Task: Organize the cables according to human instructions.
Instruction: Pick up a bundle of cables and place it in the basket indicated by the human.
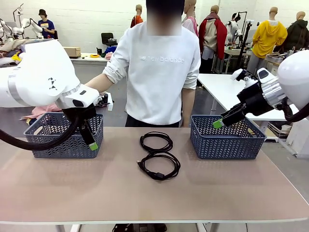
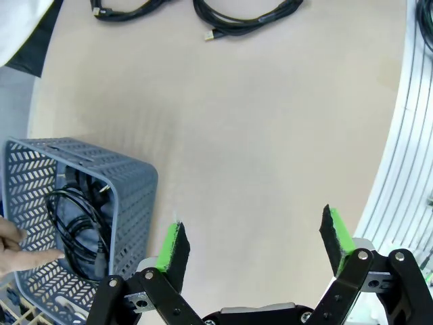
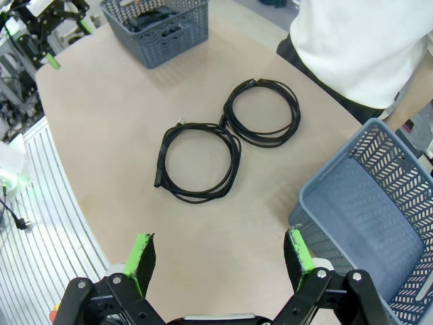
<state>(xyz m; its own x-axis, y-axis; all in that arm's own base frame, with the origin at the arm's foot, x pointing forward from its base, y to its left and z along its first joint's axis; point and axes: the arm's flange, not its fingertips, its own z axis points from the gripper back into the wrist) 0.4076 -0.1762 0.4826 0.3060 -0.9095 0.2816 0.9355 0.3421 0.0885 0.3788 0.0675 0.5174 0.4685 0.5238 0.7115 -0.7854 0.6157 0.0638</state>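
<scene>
While the left gripper (image 2: pixel 254 238) hangs low beside the left basket (image 2: pixel 132 217) and the right gripper (image 3: pixel 220 257) hovers above the right basket (image 3: pixel 399 162), both with jaws spread wide and empty, the near cable (image 3: pixel 163 159) and the far cable (image 3: pixel 296 112) lie flat mid-table, touching, lined up from person to robot. They sit between the arms, neither clearly nearer, I'd say. Another coiled cable (image 2: pixel 78 233) lies in the left basket, by the person's hand (image 2: pixel 12 249).

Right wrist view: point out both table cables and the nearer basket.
cable nearer the person (image 3: pixel 295 114), right wrist view, loop's right side
cable nearer the robot (image 3: pixel 234 159), right wrist view, loop's right side
nearer basket (image 3: pixel 369 217), right wrist view, bare floor
</scene>
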